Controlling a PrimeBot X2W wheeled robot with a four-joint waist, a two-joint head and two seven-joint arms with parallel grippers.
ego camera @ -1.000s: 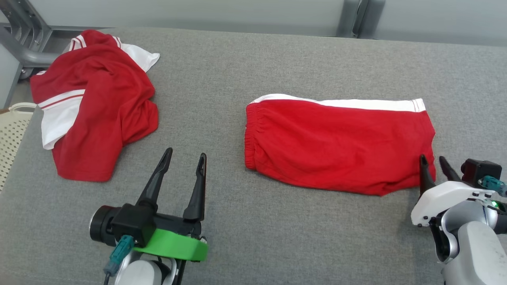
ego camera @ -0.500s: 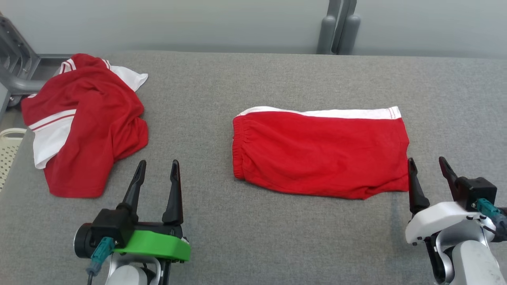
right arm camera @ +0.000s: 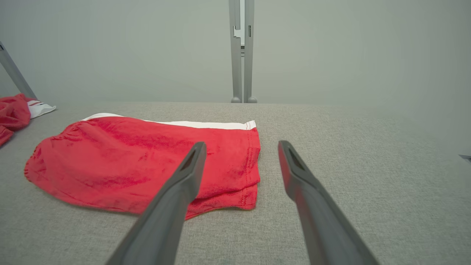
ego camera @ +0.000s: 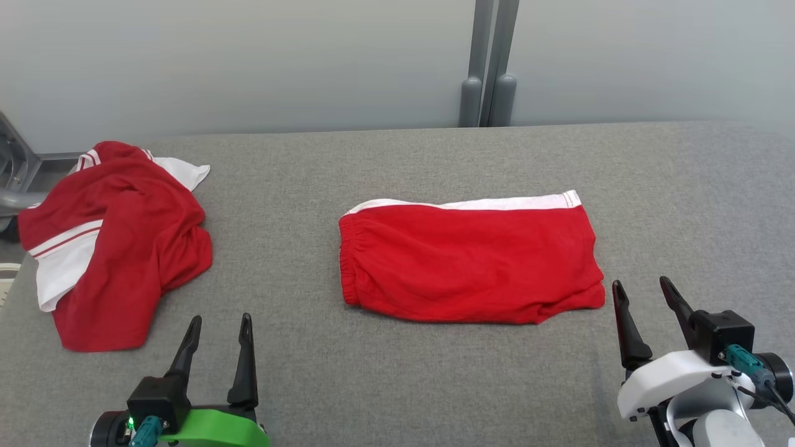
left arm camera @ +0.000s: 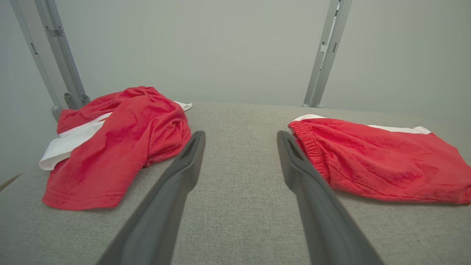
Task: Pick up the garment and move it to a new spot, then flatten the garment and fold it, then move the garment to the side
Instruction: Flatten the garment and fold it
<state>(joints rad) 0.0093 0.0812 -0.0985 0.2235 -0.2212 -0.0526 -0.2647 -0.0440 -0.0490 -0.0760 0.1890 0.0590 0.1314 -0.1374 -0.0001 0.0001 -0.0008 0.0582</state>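
**A:** Where's the garment relative to the arms?

**B:** The folded red shorts (ego camera: 469,267) lie flat mid-counter (ego camera: 404,379). Their long axis runs left-right across the head view, with the elastic waistband at the left end, the hem at the right end and a white strip along the far edge. The right fingers (ego camera: 623,320) sit just beside the near right corner, pointing away from the robot and not touching cloth. The left fingers (ego camera: 245,360) are well apart from the waistband, nearer the crumpled red-and-white garment (ego camera: 118,242) at far left.

**A:** Finger state?

**B:** Both pairs are spread wide with nothing between them.

**A:** So which arm for the move aside?

**B:** My read: the right arm is closer, at the hem end. A one-corner pull would likely drag the fold open, so gripping both short ends looks safer.

**A:** Anything unclear?

**B:** I can't tell the layer count inside the fold. The near right corner is bunched, so its edges are hard to separate. I can't tell what the crumpled piece is, and the right wrist view cuts it off at the left edge.
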